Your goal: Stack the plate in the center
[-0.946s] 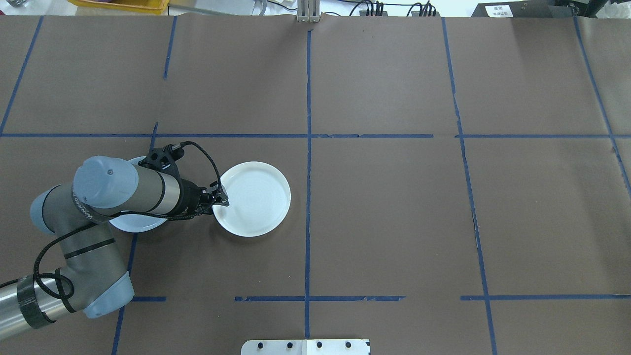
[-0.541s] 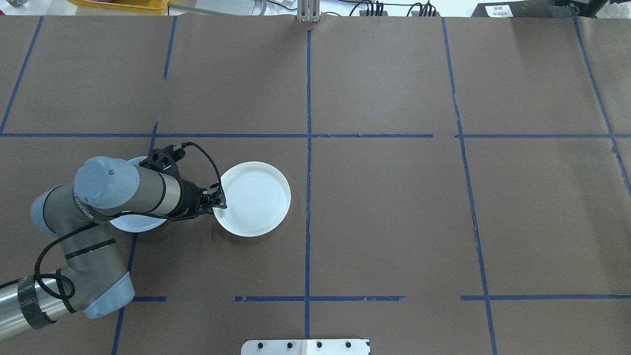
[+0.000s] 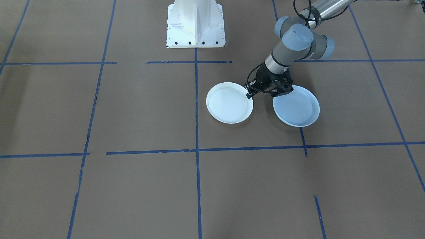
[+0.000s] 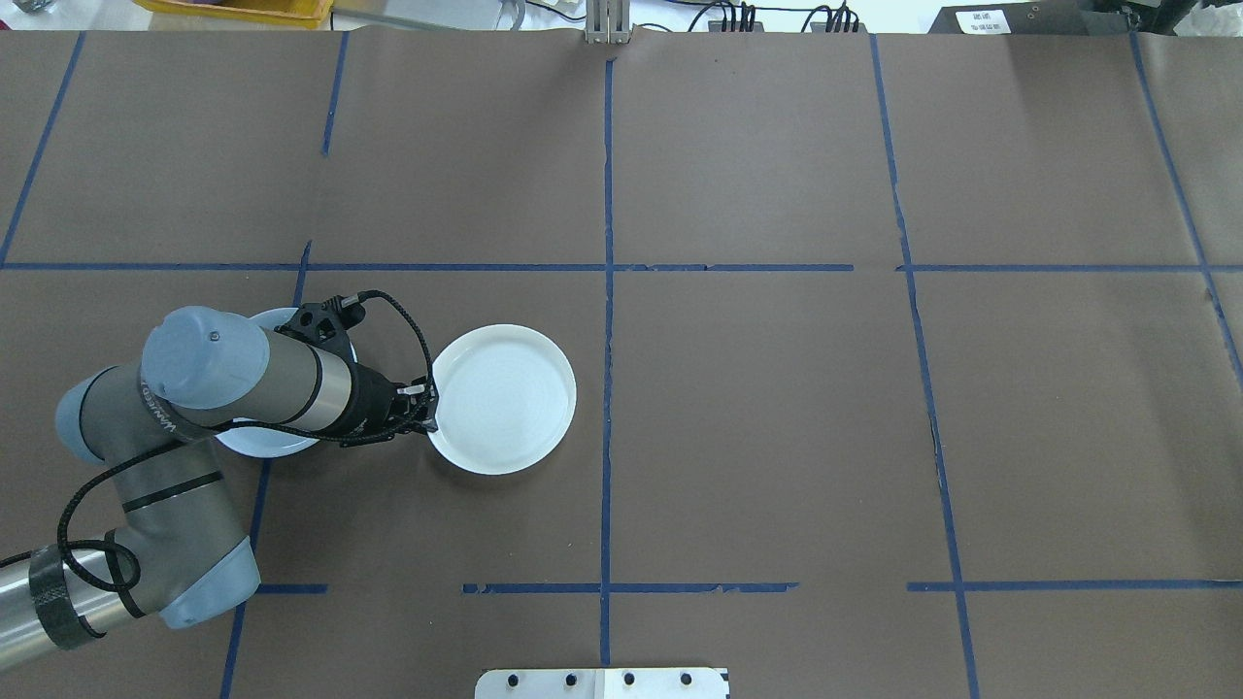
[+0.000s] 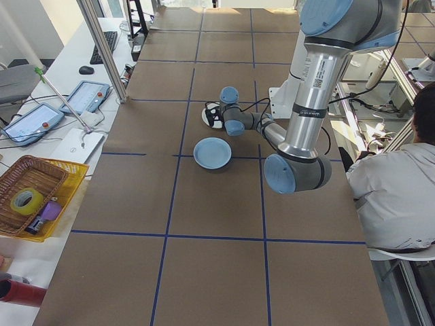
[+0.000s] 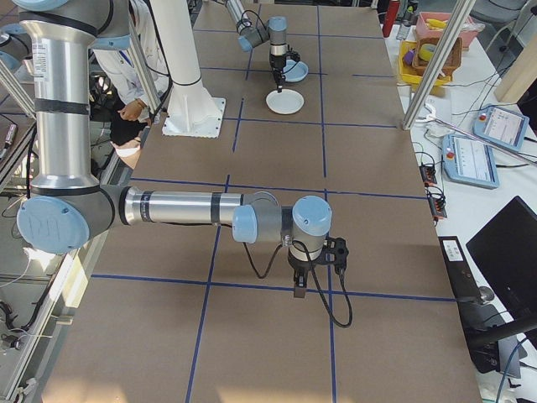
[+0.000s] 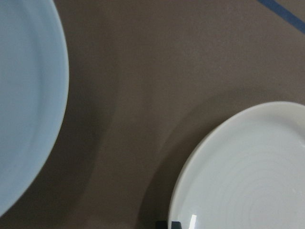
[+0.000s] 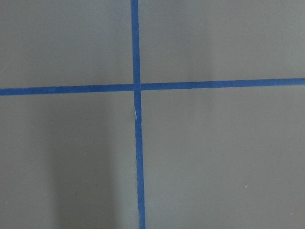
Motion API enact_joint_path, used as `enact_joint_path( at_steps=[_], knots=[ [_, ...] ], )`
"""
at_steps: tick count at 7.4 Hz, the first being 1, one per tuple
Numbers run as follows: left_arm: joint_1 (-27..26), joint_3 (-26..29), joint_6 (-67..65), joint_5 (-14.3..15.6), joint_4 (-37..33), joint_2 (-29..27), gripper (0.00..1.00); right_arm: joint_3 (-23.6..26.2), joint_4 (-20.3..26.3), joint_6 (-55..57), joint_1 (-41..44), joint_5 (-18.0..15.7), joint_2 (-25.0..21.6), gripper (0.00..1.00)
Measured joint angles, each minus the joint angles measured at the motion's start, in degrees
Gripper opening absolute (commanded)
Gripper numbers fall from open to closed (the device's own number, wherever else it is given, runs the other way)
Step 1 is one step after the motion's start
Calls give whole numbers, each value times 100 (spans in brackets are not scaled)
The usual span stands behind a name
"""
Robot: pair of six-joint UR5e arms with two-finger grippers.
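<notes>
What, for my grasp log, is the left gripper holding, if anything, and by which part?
The left gripper grips the white round plate with concentric rings by its rim, on the arm's side.

Brown paper-covered table (image 4: 777, 437), blue tape grid (image 4: 607, 291); side desk (image 5: 61, 122) with tablets.

Pale bluish plate (image 4: 254, 442) mostly hidden under left arm in overhead view. Ringed white plate (image 7: 248, 176) cut off lower right of left wrist view. Left pincer (image 3: 249, 94) grips white plate's rim.
</notes>
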Motion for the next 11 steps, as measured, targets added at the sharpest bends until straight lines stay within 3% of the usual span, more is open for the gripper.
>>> enact_joint_path(
  at_steps=[3,6,8,11],
  knots=[
    [-596,-408,696,-539,-38,290,0,0,0,-1,0,-5,0,100],
    [-1582,-810,2216,-1134,-85,1228,0,0,0,-4,0,-1,0,100],
    [-2057,-626,3054,-1534,-165,1607,0,0,0,-7,0,-1,0,100],
    [-2236,-52,3471,-1945,-196,1663,0,0,0,-4,0,2,0,100]
  ],
)
